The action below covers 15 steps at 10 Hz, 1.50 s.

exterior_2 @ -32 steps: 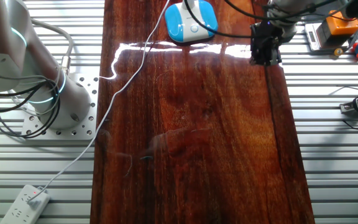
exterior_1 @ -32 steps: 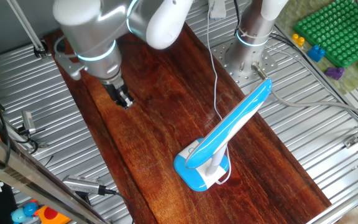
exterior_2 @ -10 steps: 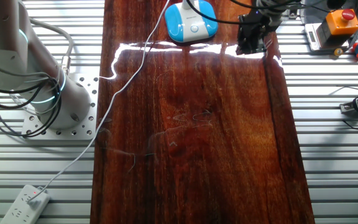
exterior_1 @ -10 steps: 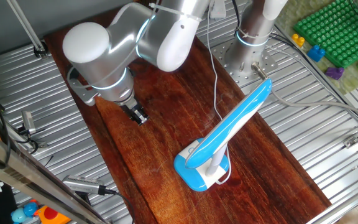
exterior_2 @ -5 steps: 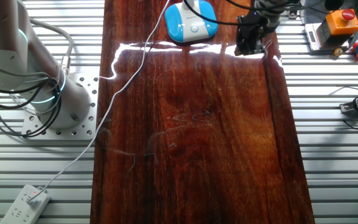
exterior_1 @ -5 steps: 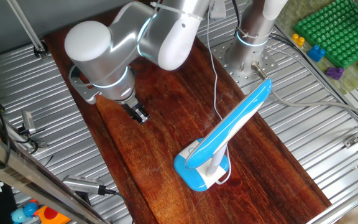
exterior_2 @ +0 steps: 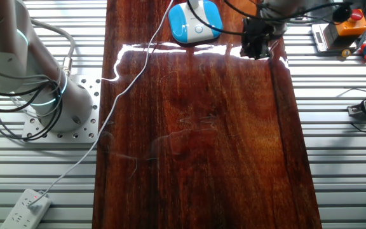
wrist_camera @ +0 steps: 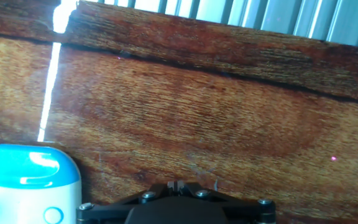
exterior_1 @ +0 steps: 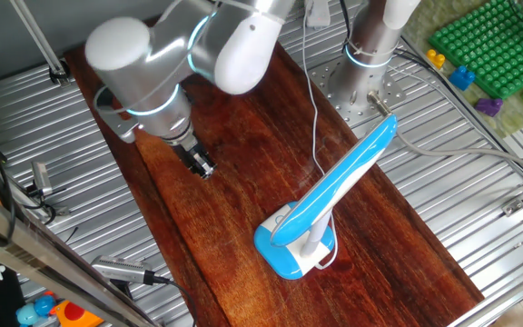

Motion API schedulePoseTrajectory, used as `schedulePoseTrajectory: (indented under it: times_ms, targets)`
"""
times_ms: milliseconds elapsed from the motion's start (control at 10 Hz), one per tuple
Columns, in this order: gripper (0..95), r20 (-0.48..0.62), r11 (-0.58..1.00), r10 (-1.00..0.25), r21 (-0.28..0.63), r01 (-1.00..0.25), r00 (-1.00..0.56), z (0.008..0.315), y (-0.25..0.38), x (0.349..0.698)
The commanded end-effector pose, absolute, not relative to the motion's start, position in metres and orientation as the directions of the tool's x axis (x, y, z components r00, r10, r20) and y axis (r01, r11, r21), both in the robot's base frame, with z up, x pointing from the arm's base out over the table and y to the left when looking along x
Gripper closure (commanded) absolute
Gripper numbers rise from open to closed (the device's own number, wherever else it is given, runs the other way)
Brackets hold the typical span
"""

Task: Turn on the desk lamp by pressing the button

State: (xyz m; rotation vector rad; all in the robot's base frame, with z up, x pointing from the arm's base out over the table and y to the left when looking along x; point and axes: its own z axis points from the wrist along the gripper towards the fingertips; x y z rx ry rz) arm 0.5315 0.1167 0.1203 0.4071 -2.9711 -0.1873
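The lamp (exterior_1: 320,204) stands on the wooden board (exterior_1: 243,154), its blue-rimmed base (exterior_1: 289,250) near the middle and its long arm (exterior_1: 343,177) slanted up over the board. A thin white cord (exterior_1: 314,109) is led away from it across the wood. The gripper (exterior_1: 201,167) hangs over the board beside the base, apart from it and touching nothing. In the hand view the fingertips are seen meeting at the bottom edge, so the jaws are closed and nothing is held between them.

The step in hand is judged to be the approach to the button. In the hand view a small ring (wrist_camera: 53,215) is seen on the white face of the base, and it is taken to be the button; in the other fixed view the same mark (exterior_2: 199,28) is found at the middle of the base top.

For a clean press, the closed tips are best carried sideways until they stand straight over that ring, and only then lowered. The slanted arm is to be passed on its open side so that it is not struck. A short, light, vertical push is advised, since a skewed one could slide or tip the light plastic base. The cord is to be kept clear of.
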Motion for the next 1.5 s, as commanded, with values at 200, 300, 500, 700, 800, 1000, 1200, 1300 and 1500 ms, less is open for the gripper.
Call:
schedulePoseTrajectory:
  times_ms: [200,300,500,700,800,1000,1200,1300,1500]
  targets:
    - [95.0,0.136,0.963,-0.268,0.082,-0.258,-0.954,0.1194,0.1172,0.5335]
    - [95.0,0.135,0.958,-0.283,0.085,-0.273,-0.95,0.1194,0.1172,0.5335]
    - [95.0,0.137,0.953,-0.298,0.091,-0.288,-0.945,0.1194,0.1172,0.5335]
    - [95.0,0.142,0.953,-0.3,0.095,-0.289,-0.943,0.1194,0.1172,0.5335]
    - [95.0,0.141,0.953,-0.3,0.096,-0.288,-0.944,0.1194,0.1172,0.5335]
    - [95.0,0.14,0.954,-0.296,0.099,-0.284,-0.945,0.1194,0.1172,0.5335]
    - [95.0,0.136,0.954,-0.292,0.11,-0.279,-0.947,0.1194,0.1172,0.5335]
    - [95.0,0.133,0.953,-0.293,0.118,-0.278,-0.947,0.1194,0.1172,0.5335]
    - [95.0,0.131,0.952,-0.296,0.127,-0.28,-0.946,0.1194,0.1172,0.5335]
